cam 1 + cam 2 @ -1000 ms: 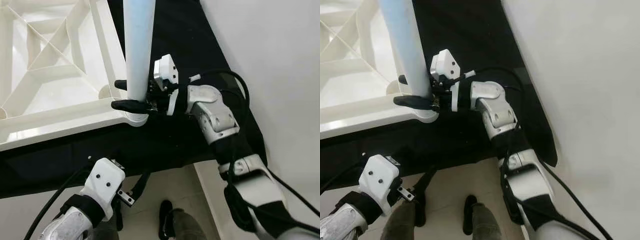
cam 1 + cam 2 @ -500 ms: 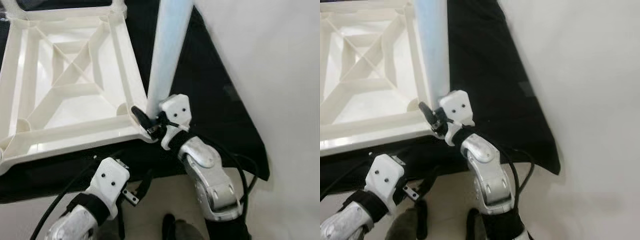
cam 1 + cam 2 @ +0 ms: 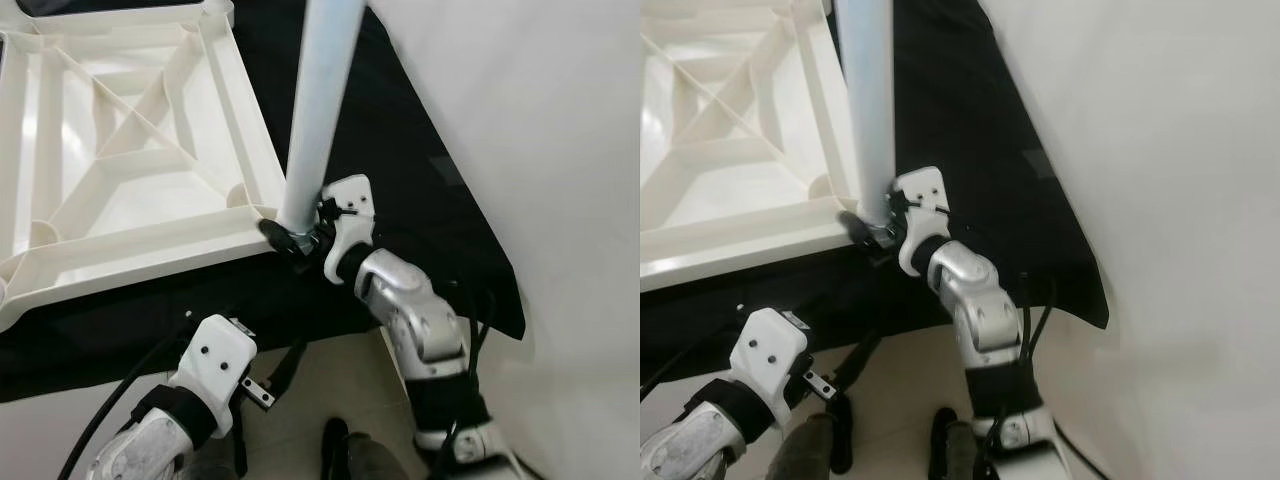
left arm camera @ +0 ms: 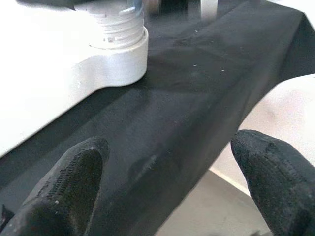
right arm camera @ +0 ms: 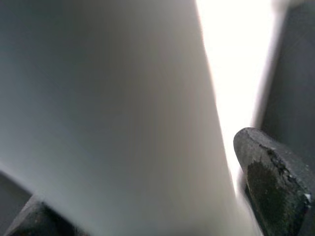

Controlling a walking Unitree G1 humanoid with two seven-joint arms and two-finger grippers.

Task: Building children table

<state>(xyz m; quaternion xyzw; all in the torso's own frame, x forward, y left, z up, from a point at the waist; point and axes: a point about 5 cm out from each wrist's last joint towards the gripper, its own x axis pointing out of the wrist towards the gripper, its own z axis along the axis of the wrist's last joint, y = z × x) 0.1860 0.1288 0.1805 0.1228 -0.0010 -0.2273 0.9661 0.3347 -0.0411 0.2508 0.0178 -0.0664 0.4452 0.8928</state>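
nearest the camera, below the black cloth (image 3: 420, 140) edge, left gripper (image 4: 172, 182) hangs spread, holding nothing. beyond it, right gripper (image 3: 290, 238) is open around the table leg (image 3: 318, 110) base at the upturned white tabletop (image 3: 130, 190) corner socket on that cloth.

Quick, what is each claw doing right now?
Left claw: open, holding nothing, beside the black cloth.
Right claw: open around the tall white plastic table leg, at its base.

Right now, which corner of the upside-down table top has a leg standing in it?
The corner nearest the right claw: the white leg stands in its socket there, with that claw open around it.
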